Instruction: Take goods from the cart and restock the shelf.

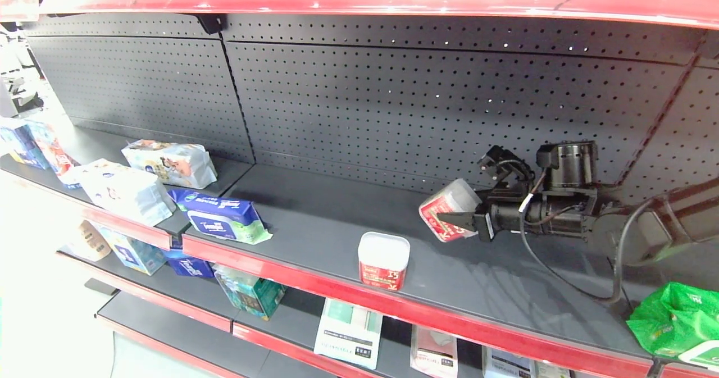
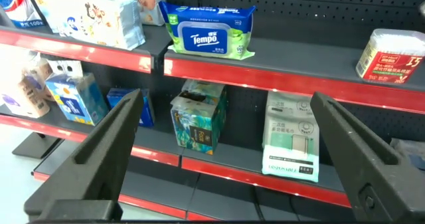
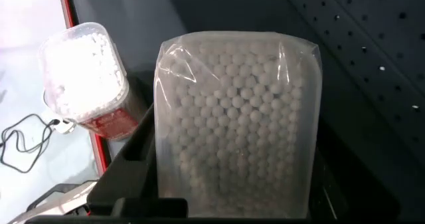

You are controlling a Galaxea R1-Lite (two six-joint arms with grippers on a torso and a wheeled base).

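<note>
We take the standing tub of cotton swabs, upright at the front edge of the shelf, as our landmark. To its right and farther back, the right gripper is clenched on a second tub of the same kind. This held tub sits tilted between the jaws and, as far as we can judge, hangs clear of the shelf board. In the right wrist view the held tub shows its swab heads through the plastic, with the standing tub near it toward the shelf front. The left gripper hangs before the shelving, lower than the standing tub and to its left, its jaws spread wide with nothing between them.

Left of the standing tub lies a blue wipes pack, with tissue packs beyond it. Far to the standing tub's right, a green pack rests at the shelf end.

We judge the task partway done: one tub is placed, and the second is over the board but not yet set down. It needs to be righted, lowered and let go near the standing tub. The bare board around the standing tub suggests more goods are to come from the cart.
</note>
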